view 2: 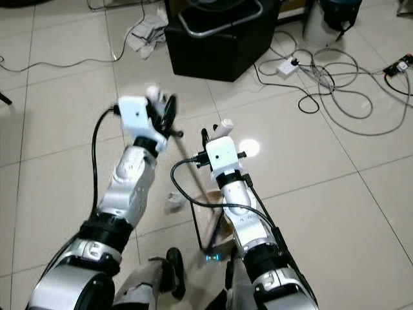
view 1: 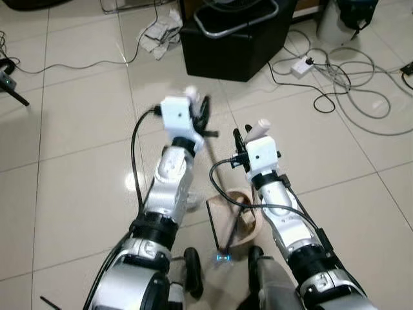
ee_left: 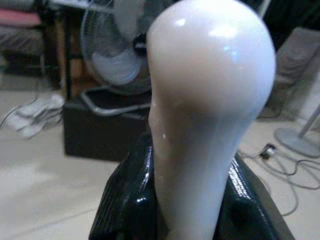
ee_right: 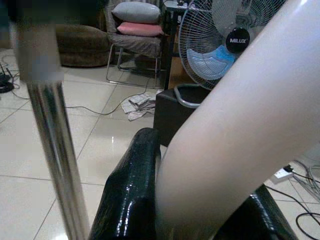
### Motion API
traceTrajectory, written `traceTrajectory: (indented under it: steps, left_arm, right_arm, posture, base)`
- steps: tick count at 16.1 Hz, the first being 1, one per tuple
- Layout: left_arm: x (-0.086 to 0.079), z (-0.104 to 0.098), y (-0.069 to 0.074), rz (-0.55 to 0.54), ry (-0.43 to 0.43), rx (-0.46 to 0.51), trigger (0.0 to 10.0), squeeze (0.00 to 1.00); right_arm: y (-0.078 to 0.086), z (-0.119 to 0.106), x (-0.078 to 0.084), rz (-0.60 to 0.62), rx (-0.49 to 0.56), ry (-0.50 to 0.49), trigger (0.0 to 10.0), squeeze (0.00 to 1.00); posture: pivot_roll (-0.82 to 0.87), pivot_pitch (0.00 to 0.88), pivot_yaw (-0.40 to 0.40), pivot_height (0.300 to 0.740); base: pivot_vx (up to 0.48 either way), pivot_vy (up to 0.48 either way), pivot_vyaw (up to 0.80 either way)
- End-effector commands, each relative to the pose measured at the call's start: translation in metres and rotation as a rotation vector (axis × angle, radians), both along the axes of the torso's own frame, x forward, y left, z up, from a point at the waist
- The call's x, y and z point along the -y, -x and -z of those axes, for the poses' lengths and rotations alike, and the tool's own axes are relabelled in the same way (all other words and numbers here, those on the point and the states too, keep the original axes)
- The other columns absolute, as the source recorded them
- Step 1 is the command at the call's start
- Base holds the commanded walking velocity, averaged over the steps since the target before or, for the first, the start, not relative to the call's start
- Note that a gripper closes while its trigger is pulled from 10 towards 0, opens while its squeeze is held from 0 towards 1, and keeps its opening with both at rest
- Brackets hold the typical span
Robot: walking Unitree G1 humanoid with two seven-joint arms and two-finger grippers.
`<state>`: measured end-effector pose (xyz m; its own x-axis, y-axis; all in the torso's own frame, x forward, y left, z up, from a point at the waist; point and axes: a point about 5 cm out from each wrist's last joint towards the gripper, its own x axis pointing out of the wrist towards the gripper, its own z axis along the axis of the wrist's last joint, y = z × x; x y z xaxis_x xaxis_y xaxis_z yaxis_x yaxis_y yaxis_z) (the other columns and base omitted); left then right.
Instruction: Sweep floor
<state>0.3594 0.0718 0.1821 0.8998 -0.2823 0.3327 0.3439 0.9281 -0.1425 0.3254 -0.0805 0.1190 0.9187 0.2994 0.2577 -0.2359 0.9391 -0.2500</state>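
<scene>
My left gripper (view 1: 201,116) is raised over the tiled floor and shut on the white rounded top of a broom handle (ee_left: 210,90). The broom's thin shaft (view 1: 216,165) slants down toward my feet. My right gripper (view 1: 242,143) is shut on the beige handle (ee_right: 240,130) of a dustpan. The beige dustpan (view 1: 242,219) rests on the floor between my two arms. In the right wrist view the metal shaft (ee_right: 55,150) stands just beside that handle. A small crumpled scrap (view 2: 174,201) lies on the tiles by my left forearm.
A black box (view 1: 235,42) carrying a standing fan (ee_right: 225,40) stands ahead. Crumpled white rags (view 1: 161,29) lie to its left. Cables (view 1: 352,84) and a power strip (view 1: 301,66) sprawl at the right. A chair with cushions (ee_right: 135,30) stands farther back.
</scene>
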Motion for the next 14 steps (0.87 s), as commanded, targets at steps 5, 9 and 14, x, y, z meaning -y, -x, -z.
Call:
traceTrajectory:
  steps: [5, 9, 14]
  left_arm:
    - [-0.018, -0.022, -0.002, 0.034, -0.095, 0.097, 10.0, 0.0]
    - [-0.034, -0.042, -0.012, 0.045, -0.218, 0.129, 10.0, 0.0]
    - [-0.07, -0.045, -0.016, -0.032, -0.269, 0.103, 10.0, 0.0]
  right_arm:
    - [-0.001, 0.005, 0.011, 0.017, -0.024, -0.019, 10.0, 0.0]
    - [0.003, 0.005, 0.036, 0.078, -0.004, -0.06, 10.0, 0.0]
    - [0.017, 0.001, 0.065, 0.127, 0.038, -0.099, 10.0, 0.0]
  posture:
    - [0.01, 0.222, 0.112, 0.74]
    - [-0.03, 0.137, 0.137, 0.74]
    - [-0.06, 0.047, 0.163, 0.74]
  base:
    - [0.0, 0.0, 0.0]
    - [0.0, 0.0, 0.0]
    - [0.0, 0.0, 0.0]
